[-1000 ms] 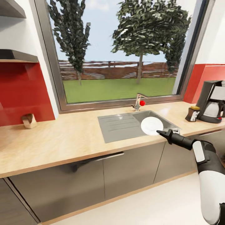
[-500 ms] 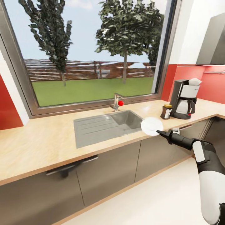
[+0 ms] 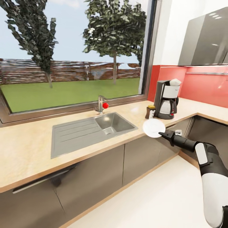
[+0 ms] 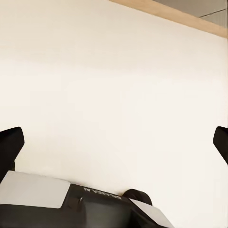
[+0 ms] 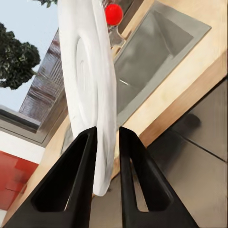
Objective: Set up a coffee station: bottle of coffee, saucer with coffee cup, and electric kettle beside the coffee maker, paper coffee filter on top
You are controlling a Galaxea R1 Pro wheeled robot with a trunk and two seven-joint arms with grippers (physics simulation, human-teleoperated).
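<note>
The view had swung right, bringing the coffee maker (image 3: 167, 98) nearer. The right gripper (image 3: 162, 134) still pinched the saucer (image 3: 154, 128) by its rim, off the tabletop (image 3: 28, 152); the left gripper (image 4: 114, 142) hung wide open.

The coffee maker (image 3: 167, 99) stands behind the bottle of coffee (image 3: 150, 111).

A plain white saucer (image 3: 154, 128) sits pinched in the black right claw (image 3: 161, 134), above a pale wood-grain worktop (image 3: 28, 152), grey sink (image 3: 90, 130), red-knobbed tap (image 3: 101, 104) and black-and-white coffee maker (image 3: 167, 98) against a red wall (image 3: 202, 85).
</note>
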